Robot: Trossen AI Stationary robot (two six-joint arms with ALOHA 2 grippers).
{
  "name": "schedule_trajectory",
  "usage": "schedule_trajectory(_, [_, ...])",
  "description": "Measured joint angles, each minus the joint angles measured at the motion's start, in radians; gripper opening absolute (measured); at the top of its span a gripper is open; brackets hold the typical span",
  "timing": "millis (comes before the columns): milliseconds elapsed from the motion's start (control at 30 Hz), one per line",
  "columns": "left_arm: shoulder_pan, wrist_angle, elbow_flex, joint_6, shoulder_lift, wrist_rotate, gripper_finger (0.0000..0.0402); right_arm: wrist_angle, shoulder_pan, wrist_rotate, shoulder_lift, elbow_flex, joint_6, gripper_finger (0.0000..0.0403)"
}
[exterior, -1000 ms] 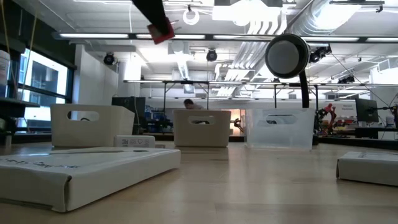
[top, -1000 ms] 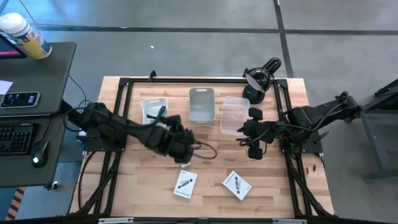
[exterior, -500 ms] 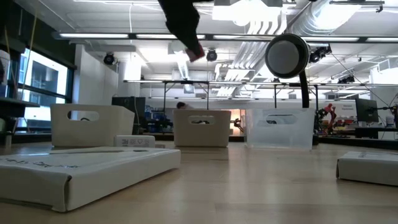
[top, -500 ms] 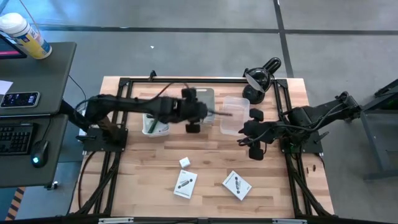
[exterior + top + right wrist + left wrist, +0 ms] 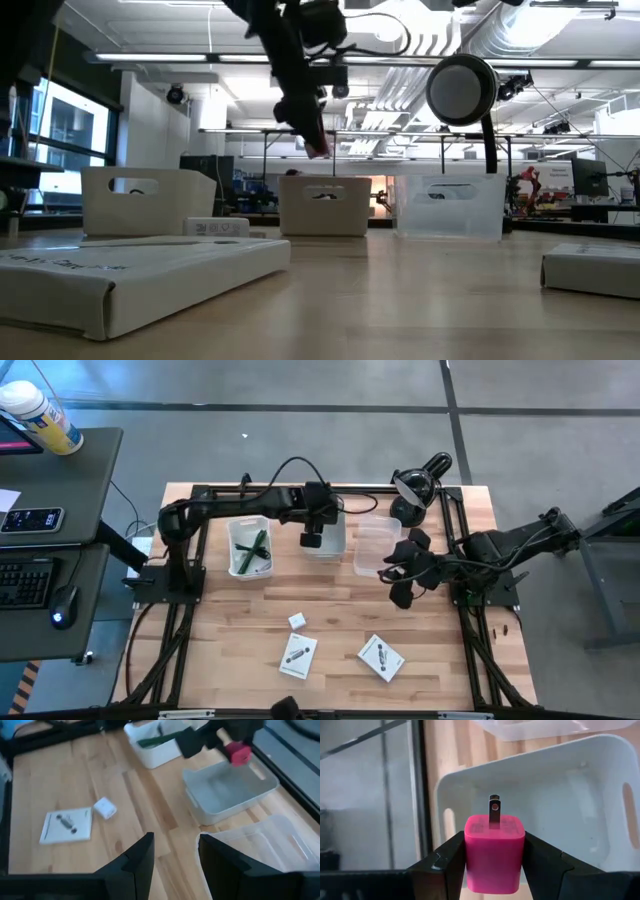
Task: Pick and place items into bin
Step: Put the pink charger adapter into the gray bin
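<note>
Over the middle bin (image 5: 324, 528), near the table's (image 5: 330, 660) far edge in the high view, hangs the left gripper (image 5: 311, 538). A white bin (image 5: 250, 547) holding a crossed green bundle (image 5: 256, 546) stands just to its left and a clear bin (image 5: 376, 544) to its right. The black desk lamp (image 5: 420, 486) sits at the far right corner. The right gripper (image 5: 398, 575) waits beside the clear bin's near side. A white cube (image 5: 296, 621) and two white cards (image 5: 297, 656) lie toward the near edge.

In the low view the left gripper (image 5: 312, 140) hovers above the middle bin (image 5: 322, 206) with something reddish at its tip.

The left wrist view shows the fingers (image 5: 451, 865) pinching a pink block (image 5: 494, 853) on both sides, a metal prong sticking out of its top; the white middle bin (image 5: 545, 810) lies right beyond it.

In the right wrist view, the right gripper's fingers (image 5: 140, 857) stand spread with nothing between them. Farther off, the left gripper holds the pink block (image 5: 236, 753) above the middle bin (image 5: 231, 789); the white cube (image 5: 105, 807) and a card (image 5: 67, 825) rest on the wood.
</note>
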Motion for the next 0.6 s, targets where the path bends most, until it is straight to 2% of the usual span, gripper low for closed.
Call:
schedule_trajectory(100, [0.015,0.000,0.000,0.021,0.017,0.054,0.0158,0.017,0.000,0.030,0.000,0.000,0.020,0.0145])
schedule_trajectory(333, [0.012,0.024,0.000,0.061,0.083,0.097,0.0158,0.047,0.000,0.091,0.000,0.000,0.021,0.0145])
schedule_trajectory(600, [0.006,0.033,0.000,0.064,0.106,0.094,0.0158,0.054,0.001,0.092,0.000,0.000,0.046,0.0145])
